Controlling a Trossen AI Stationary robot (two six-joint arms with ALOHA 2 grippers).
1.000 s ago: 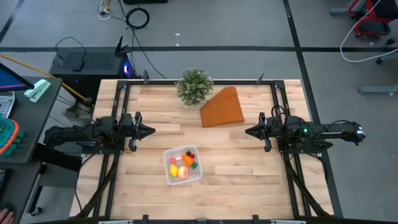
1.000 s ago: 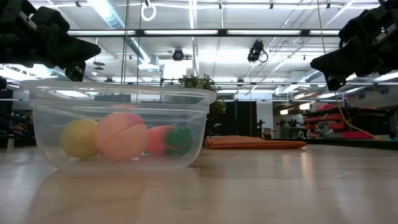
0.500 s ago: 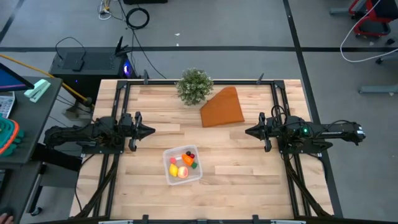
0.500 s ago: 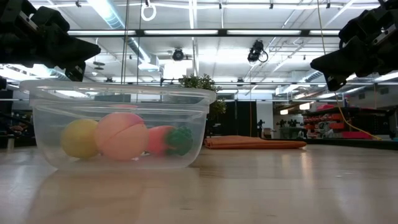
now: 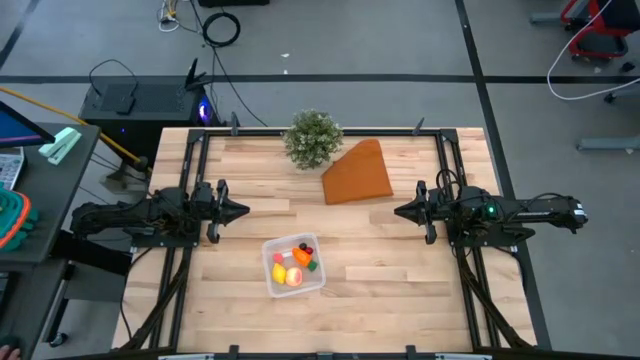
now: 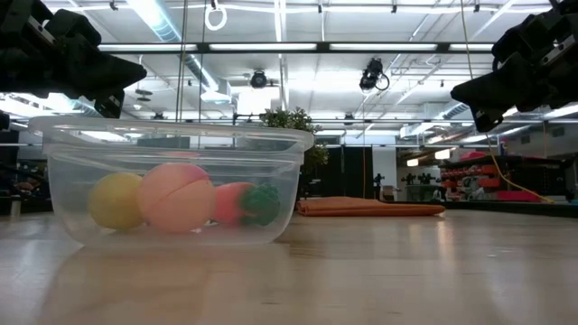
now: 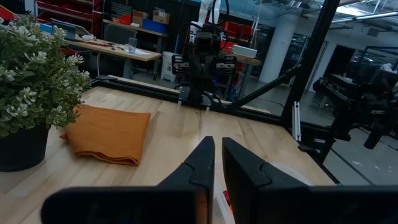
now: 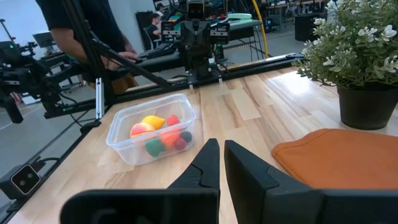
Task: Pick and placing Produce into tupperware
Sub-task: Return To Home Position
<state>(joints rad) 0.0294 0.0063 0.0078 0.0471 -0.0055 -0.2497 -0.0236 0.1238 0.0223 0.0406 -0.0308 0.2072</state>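
The clear tupperware point(image 5: 268, 270) stands on the table near its front edge, left of the middle. The produce point(image 5: 293, 268) lies inside it: a yellow lemon point(image 6: 116, 200), a peach-pink ball point(image 6: 176, 197) and an orange carrot point(image 6: 237, 203) with a green top, plus small red and dark bits point(image 8: 175, 142). My left gripper point(image 5: 243, 211) is shut and hangs level above the table at the left, pointing toward the middle, clear of the tupperware point(image 6: 172, 144). My right gripper point(image 5: 398, 212) is shut and hangs level at the right, facing it. Neither holds anything.
A bushy green potted plant point(image 5: 312, 138) stands at the far edge. An orange-brown wedge of cloth point(image 5: 358, 173) lies flat beside it. Dark rails point(image 5: 455, 180) run along both sides of the table. A person point(image 8: 93, 25) stands beyond the table's left side.
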